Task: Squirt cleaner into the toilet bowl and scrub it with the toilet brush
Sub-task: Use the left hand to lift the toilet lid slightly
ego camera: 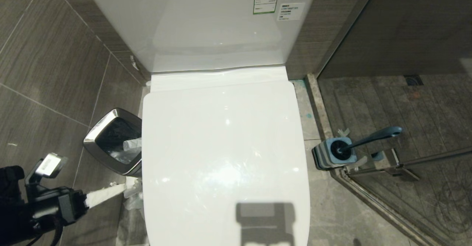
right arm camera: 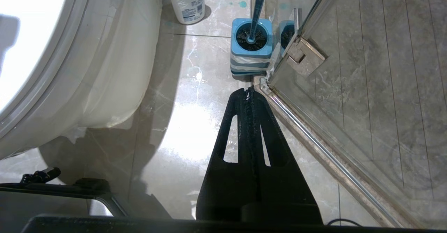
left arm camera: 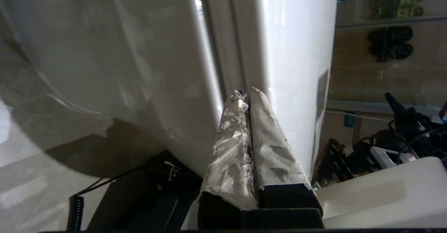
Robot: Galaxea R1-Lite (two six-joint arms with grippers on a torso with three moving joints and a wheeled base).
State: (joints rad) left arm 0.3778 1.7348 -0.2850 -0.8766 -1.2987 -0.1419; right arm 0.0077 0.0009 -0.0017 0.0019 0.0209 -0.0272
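Meanwhile: lid down, both grippers pressed shut

Seen from the head camera: toilet [ego camera: 225, 153] with lid lowered flat, bowl hidden beneath. Left gripper [ego camera: 107, 194] low at the robot's left, beside the toilet's flank, near the steel waste bin [ego camera: 110, 139]; paper-wrapped fingers [left arm camera: 269, 142] pressed together, nothing between them, tips close to the seam between seat and lid in the left wrist view. Right gripper [right arm camera: 248, 92] hanging over the floor tiles [right arm camera: 188, 128] on the toilet's right, black fingers closed on each other, empty, tips pointing toward the square blue holder [right arm camera: 250, 56]. Toilet brush [ego camera: 368, 138] standing in that holder, handle tilted toward the glass shower door [right arm camera: 349, 68]. White bottle [right arm camera: 185, 0] upright on the floor just beyond the holder, beside the toilet base; cap out of frame.
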